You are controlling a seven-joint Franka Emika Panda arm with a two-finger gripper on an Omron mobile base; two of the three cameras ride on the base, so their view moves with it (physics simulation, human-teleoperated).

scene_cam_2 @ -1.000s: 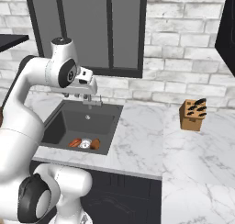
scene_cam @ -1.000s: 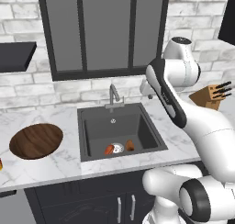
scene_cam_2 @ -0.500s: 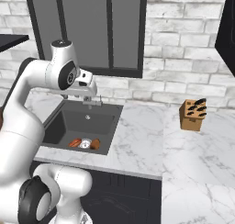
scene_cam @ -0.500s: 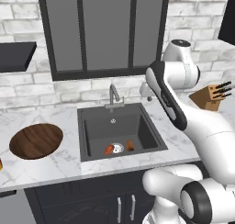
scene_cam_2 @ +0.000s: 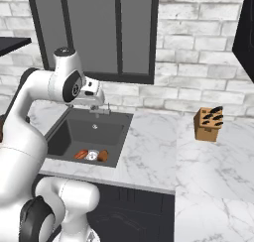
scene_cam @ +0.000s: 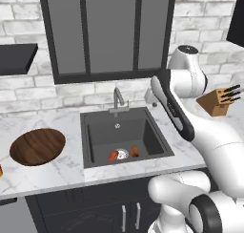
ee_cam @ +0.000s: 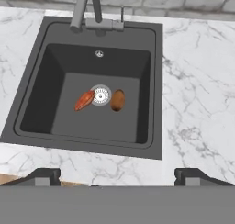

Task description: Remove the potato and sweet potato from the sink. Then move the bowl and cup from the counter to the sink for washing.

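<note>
Sink [ee_cam: 41, 99] lying recessed in the white marble desk [ee_cam: 197, 103], holding both vegetables on its floor. Bowl [scene_cam: 37, 146] resting on the desk well to the left of the basin. Sweet potato [ee_cam: 85, 100] lying just left of the drain [ee_cam: 100, 95], potato [ee_cam: 117, 100] just right of it, in the hand view. Jaws [ee_cam: 117, 175] standing wide apart and empty, hanging high above the basin's near edge. Judging by this, opening the first step: clearing the sink. Next needing a descent into the basin, centring over one vegetable, closing. Beyond, white brick wall, dark window, knife block [scene_cam_2: 208, 124] off to the right.
</note>
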